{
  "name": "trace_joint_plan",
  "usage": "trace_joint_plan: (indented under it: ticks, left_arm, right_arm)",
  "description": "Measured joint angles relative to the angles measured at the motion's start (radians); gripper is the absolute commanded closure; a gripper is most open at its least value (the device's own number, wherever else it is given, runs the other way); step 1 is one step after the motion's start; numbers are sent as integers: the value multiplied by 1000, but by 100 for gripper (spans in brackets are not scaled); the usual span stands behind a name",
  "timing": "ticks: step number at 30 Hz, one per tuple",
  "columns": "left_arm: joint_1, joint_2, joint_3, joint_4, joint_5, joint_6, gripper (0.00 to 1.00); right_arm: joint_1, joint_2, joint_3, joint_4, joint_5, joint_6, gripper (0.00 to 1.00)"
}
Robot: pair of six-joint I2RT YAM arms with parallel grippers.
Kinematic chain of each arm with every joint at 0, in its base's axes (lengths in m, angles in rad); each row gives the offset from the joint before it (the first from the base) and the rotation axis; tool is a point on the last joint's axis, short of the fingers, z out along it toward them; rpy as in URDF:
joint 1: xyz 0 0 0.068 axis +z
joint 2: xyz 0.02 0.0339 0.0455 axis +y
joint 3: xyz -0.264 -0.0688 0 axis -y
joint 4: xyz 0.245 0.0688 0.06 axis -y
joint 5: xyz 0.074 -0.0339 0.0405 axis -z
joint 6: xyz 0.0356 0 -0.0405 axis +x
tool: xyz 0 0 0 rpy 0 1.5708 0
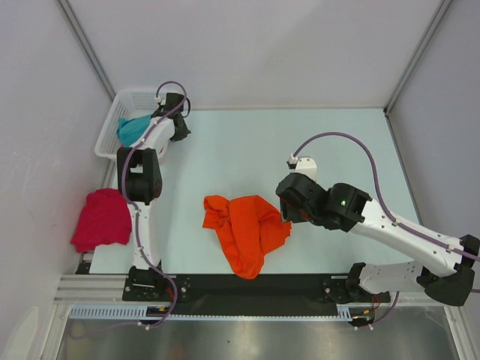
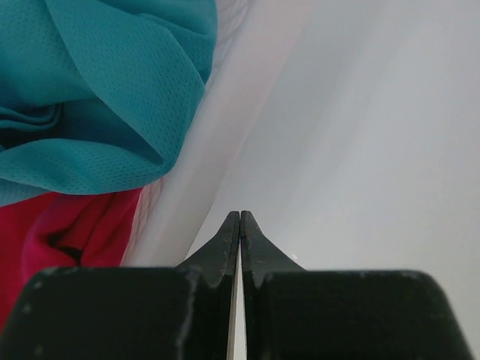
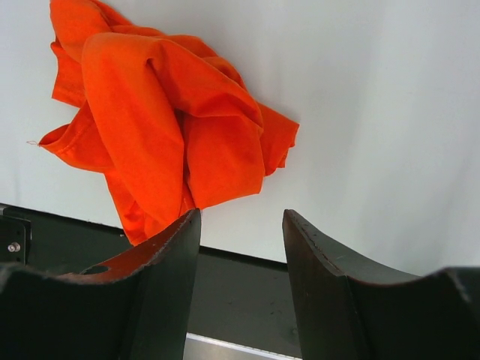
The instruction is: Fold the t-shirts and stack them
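A crumpled bright orange t-shirt [image 1: 241,227] [image 3: 172,127] lies on the table near its front edge. A teal t-shirt [image 1: 133,129] [image 2: 97,97] is bunched in the white basket, with crimson cloth [image 2: 67,232] under it. Another crimson t-shirt [image 1: 102,218] lies heaped at the table's left edge. My left gripper [image 1: 180,127] [image 2: 240,217] is shut with nothing between its fingers, just right of the basket's wall. My right gripper [image 1: 289,205] [image 3: 241,217] is open and empty, hanging just right of the orange t-shirt and apart from it.
The white lattice basket [image 1: 126,100] stands at the table's far left corner; its wall [image 2: 225,127] is close to my left fingers. A black rail [image 1: 247,285] [image 3: 240,292] runs along the near edge. Grey walls enclose the table.
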Motion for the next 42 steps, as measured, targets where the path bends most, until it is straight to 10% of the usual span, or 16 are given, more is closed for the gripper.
trace_joint_plan:
  ticks: [42]
  left_arm:
    - [63, 126, 203, -103, 101, -52, 90]
  right_arm:
    - [85, 135, 57, 62, -24, -9, 42]
